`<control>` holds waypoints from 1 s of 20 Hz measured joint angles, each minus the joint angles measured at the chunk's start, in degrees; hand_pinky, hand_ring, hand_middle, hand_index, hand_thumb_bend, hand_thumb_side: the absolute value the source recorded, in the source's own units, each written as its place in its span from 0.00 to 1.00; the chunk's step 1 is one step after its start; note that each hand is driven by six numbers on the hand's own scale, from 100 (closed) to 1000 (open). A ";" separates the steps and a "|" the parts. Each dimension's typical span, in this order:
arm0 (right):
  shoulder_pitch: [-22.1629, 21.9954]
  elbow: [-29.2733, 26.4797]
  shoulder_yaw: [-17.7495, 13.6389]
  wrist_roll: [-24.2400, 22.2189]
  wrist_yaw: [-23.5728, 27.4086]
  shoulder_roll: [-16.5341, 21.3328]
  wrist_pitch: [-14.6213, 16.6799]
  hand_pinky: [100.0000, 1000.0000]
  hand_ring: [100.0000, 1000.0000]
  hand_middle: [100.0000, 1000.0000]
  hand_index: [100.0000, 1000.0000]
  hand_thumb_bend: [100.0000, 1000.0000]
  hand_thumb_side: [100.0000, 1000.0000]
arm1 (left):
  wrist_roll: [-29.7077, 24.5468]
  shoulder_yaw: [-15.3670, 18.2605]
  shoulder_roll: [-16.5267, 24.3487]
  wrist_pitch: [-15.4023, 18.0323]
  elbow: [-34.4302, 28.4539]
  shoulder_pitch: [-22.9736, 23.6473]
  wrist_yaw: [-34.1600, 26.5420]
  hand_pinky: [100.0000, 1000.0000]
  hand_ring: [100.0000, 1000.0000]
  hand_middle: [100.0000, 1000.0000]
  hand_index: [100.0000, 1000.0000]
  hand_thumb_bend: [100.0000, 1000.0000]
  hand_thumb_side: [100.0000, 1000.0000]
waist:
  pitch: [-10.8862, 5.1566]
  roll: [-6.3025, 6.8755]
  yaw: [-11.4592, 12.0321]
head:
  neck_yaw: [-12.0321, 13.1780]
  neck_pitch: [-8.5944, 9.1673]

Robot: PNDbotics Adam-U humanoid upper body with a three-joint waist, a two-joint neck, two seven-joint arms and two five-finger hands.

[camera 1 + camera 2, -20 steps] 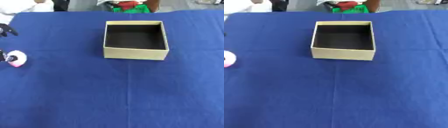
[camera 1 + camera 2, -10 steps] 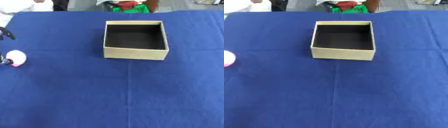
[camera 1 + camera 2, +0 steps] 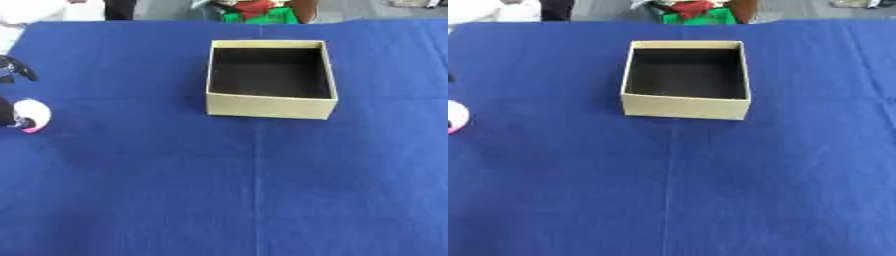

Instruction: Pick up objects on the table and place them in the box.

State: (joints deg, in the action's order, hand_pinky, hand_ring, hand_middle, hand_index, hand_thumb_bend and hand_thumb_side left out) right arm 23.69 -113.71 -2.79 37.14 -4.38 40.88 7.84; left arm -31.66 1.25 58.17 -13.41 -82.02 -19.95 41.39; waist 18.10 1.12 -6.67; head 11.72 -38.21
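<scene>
Left hand (image 3: 10,95) is at the far left edge of the left eye view, mostly cut off. Dark fingers (image 3: 19,70) show above and beside a small white and pink round object (image 3: 33,115), touching it. Can't tell if they are closed on it or apart. Object sits over the blue table (image 3: 262,190), well left of the box (image 3: 271,106). Open tan cardboard box sits upright at centre far, dark inside, nothing visible in it. Right hand not in frame.
</scene>
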 measured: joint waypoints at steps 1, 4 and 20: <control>0.00 0.00 0.00 -0.01 0.00 -0.13 -0.01 0.73 0.70 0.76 0.86 0.16 1.00 | 0.02 -0.20 -0.17 0.00 0.44 -0.21 0.06 0.82 0.81 0.85 0.84 0.51 0.00 | 0.06 0.01 -0.01 | 0.04 0.00; 0.00 0.00 0.00 0.01 0.01 -0.35 -0.03 0.73 0.70 0.76 0.86 0.16 1.00 | -0.13 -0.68 -0.75 0.15 1.56 -0.50 0.27 0.81 0.80 0.83 0.83 0.49 0.00 | 0.28 0.00 -0.11 | 0.18 0.00; -0.07 0.00 0.00 0.40 0.03 -0.78 0.05 0.73 0.70 0.76 0.86 0.16 1.00 | 4.55 -0.96 -1.86 0.30 3.34 -1.00 -1.22 0.28 0.37 0.44 0.46 0.27 0.00 | 0.48 -0.02 -0.32 | 0.23 0.01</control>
State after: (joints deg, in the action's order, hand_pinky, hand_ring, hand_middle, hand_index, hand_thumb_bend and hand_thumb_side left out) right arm 23.62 -113.71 -2.79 37.54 -4.35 40.10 7.89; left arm -27.11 0.28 56.31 -13.11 -78.68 -20.95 40.17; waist 18.58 1.10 -6.99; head 11.95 -38.20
